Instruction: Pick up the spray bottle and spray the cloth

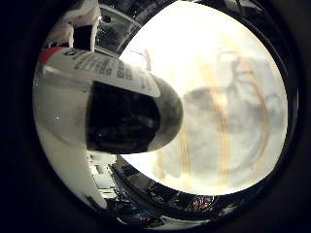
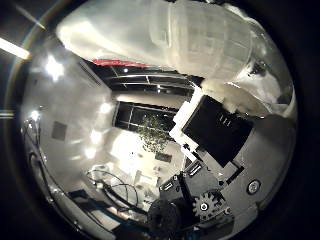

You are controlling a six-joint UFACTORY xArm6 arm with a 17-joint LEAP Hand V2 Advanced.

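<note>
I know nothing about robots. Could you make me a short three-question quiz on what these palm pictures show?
1. True or false: the spray bottle sits close against the palm of the hand.
2. What lies on the pale table beyond the bottle? A) a striped cloth B) a sponge C) a plate
3. Fill in: the label on the bottle has an edge coloured ____.

Key:
1. True: the bottle fills much of both views.
2. A: the cloth is pale grey with yellowish stripes, spread flat.
3. Red.
</note>
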